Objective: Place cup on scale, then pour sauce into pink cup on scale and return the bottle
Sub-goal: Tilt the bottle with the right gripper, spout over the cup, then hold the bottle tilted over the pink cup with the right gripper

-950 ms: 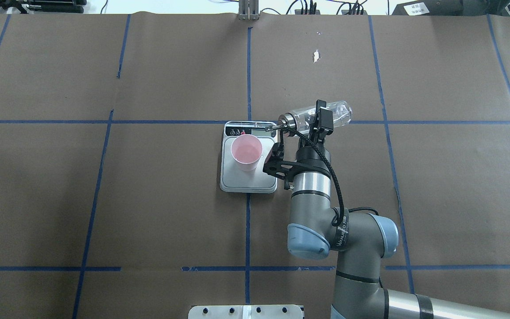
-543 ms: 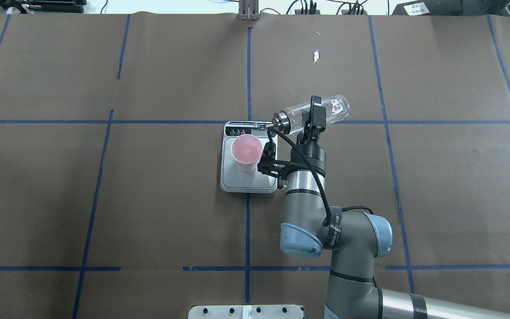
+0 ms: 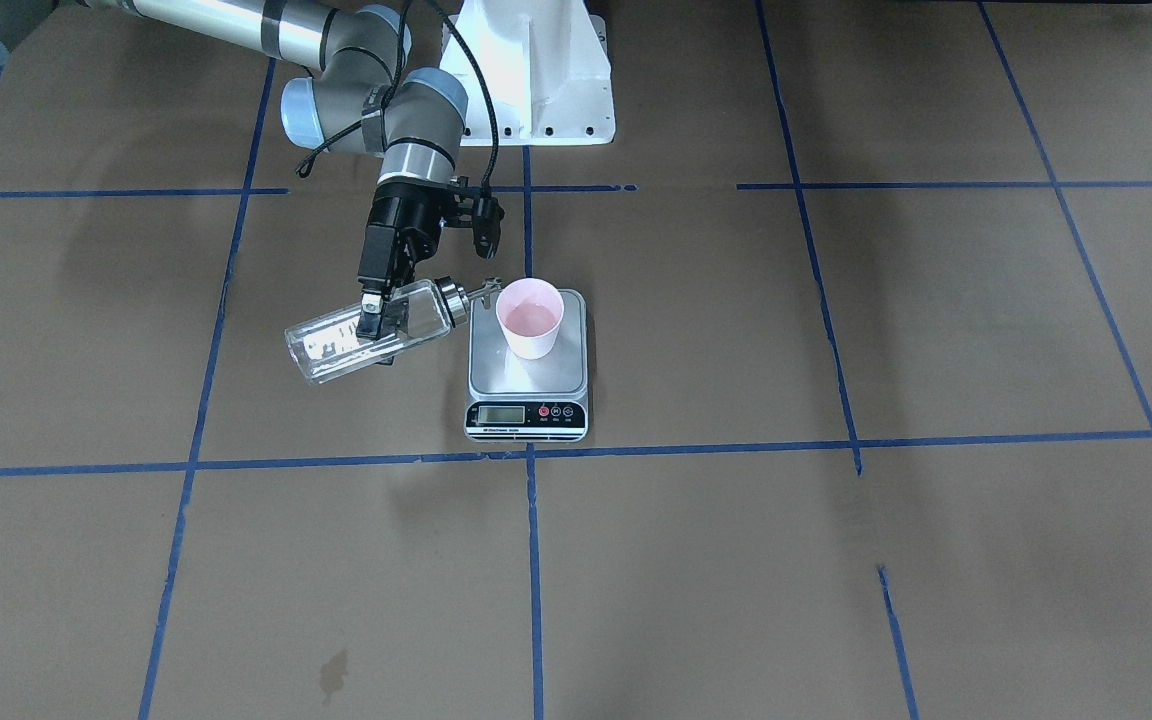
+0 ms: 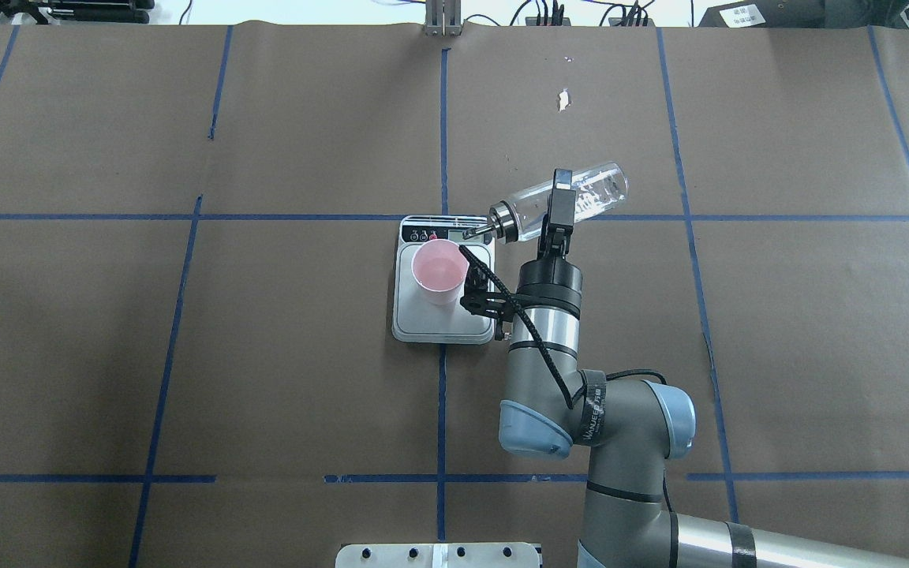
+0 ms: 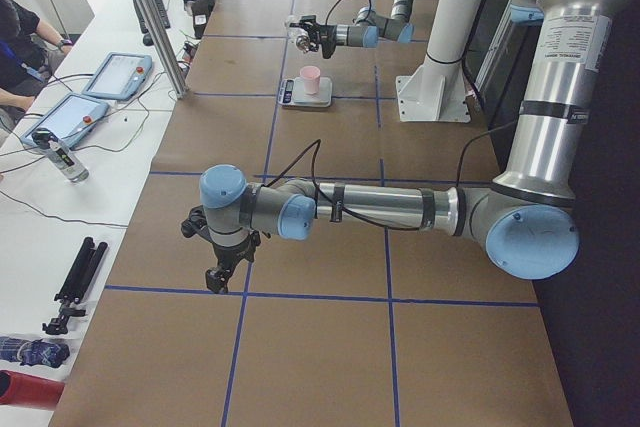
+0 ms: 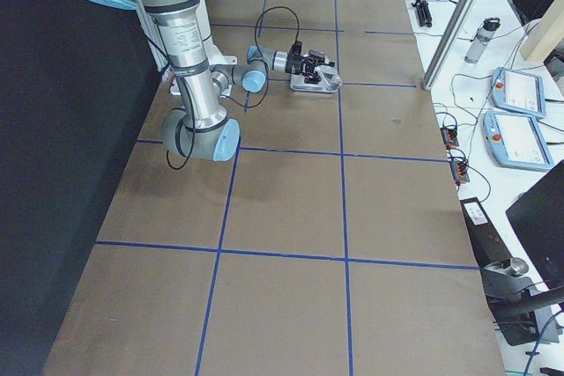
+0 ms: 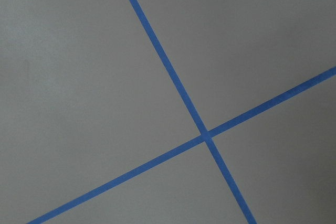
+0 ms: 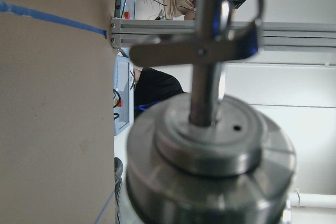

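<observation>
The pink cup [image 4: 439,268] stands upright on the scale [image 4: 443,322] at the table's middle; both also show in the front view, cup [image 3: 530,318] on scale [image 3: 526,378]. My right gripper [image 4: 559,203] is shut on the clear glass bottle [image 4: 592,192], held nearly level with its base a little higher. Its metal spout [image 3: 488,291] reaches the cup's rim on the robot's right side. I see no stream and cannot make out the sauce. The collar fills the right wrist view [image 8: 210,156]. My left gripper [image 5: 225,272] hangs over bare table far to the left; I cannot tell its state.
Brown paper with blue tape lines [image 7: 205,134] covers the table. The scale's black strip with display [image 3: 526,414] faces the operators' side. Tablets and cables [image 5: 110,72] lie on a side bench past the table's far edge. A white base [image 3: 536,80] stands behind the scale.
The right wrist has shifted left toward the scale and the bottle has tipped further, its base rising. The spout has come closer to the cup. The cup and scale have not moved.
</observation>
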Motion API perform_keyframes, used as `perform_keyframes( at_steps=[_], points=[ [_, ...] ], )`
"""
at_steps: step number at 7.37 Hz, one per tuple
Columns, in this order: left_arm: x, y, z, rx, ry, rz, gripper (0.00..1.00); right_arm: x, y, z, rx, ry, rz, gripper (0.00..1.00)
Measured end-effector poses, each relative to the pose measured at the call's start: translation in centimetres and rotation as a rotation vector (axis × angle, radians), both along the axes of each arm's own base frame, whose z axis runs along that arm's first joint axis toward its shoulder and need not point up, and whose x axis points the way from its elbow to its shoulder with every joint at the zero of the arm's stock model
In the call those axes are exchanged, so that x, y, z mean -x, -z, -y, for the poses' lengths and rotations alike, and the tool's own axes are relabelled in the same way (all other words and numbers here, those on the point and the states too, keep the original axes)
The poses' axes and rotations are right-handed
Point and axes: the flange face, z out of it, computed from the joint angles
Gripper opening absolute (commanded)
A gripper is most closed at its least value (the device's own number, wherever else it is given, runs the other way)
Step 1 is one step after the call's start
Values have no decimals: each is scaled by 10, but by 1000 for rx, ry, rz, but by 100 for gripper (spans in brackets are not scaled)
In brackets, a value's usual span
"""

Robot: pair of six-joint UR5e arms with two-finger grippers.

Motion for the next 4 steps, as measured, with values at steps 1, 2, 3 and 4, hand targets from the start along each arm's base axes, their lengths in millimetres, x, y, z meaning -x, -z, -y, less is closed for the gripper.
perform_keyframes(
  at_steps=[1,2,3,4],
  points=[
    [0,0,0,0,0,0,100,2,-3,0,-5,-4,-39,0],
    [0,0,0,0,-1,0,100,4,-5,-1,-11,-9,-70,0],
    [0,-1,0,1,-1,0,100,5,-6,-2,-14,-10,-84,0],
    [0,-1,0,1,-1,0,100,6,-6,-3,-15,-10,-89,0]
  ],
)
